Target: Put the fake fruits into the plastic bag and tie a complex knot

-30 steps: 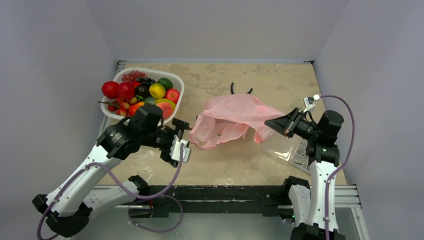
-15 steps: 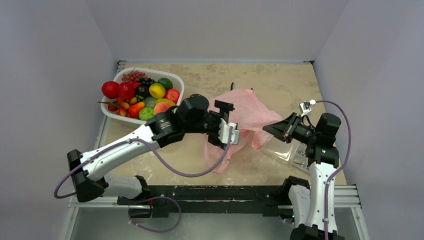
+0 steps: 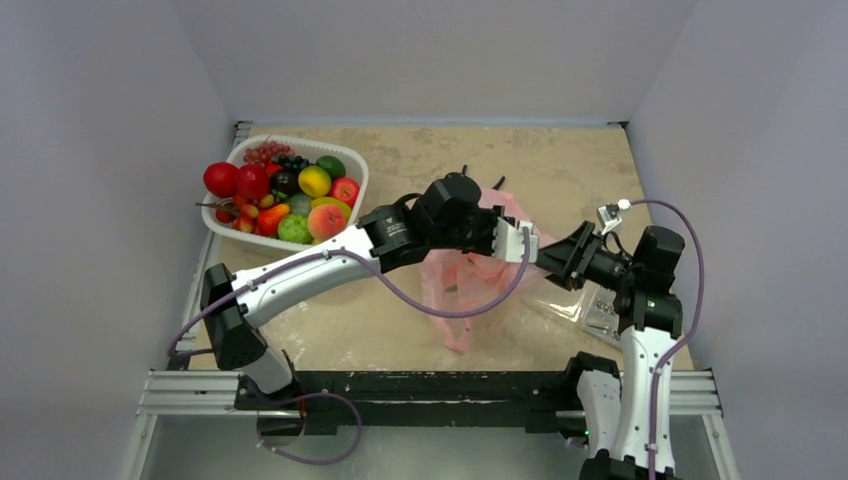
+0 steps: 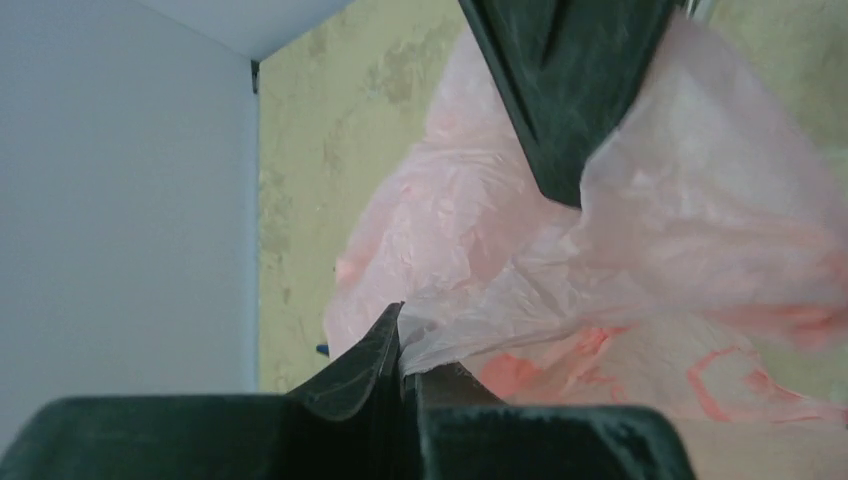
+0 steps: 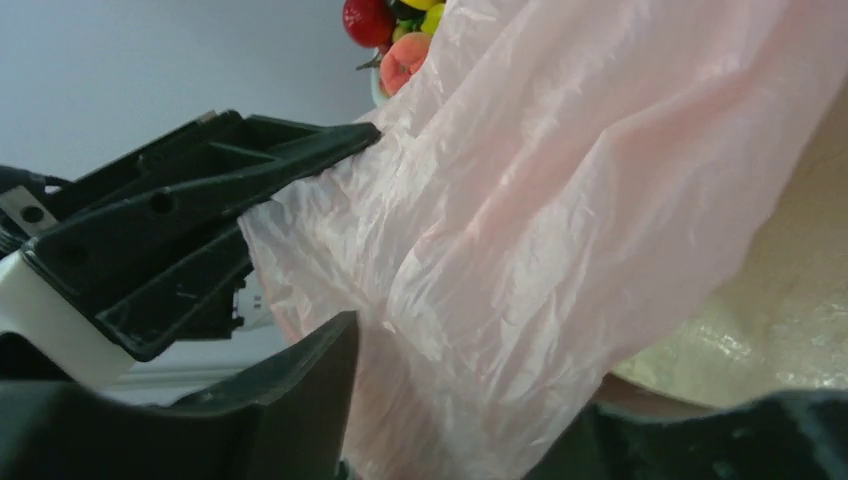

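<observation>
Pink and crinkly, bunched up right of centre on the table [image 3: 380, 330] — talking about the plastic bag [image 3: 455, 285] here. Got the left gripper [image 3: 532, 243] stretched way across and pinched together on a fold of the film, fingers flat against each other in the wrist view. Can't say the same for the right gripper [image 3: 556, 256]: jaws apart, film draped loosely through the gap, nothing visibly clamped. Nose to nose, those two, with the grabbed edge right between them. Worth noting for the coming move: runs from that held top edge at the far right down toward the near left, long axis on a diagonal, loose tail pointing at the near edge of the table. Mouth direction impossible to tell under all the crumpling. No fake fruits [image 3: 285, 195] showing inside so far — all piled in the white basket [image 3: 300, 140] at the far left, well apart from the bag. Nearer the left arm's side, that basket, though tied up with film for now. Guessing at a proper two-sided hold next to spread the mouth
</observation>
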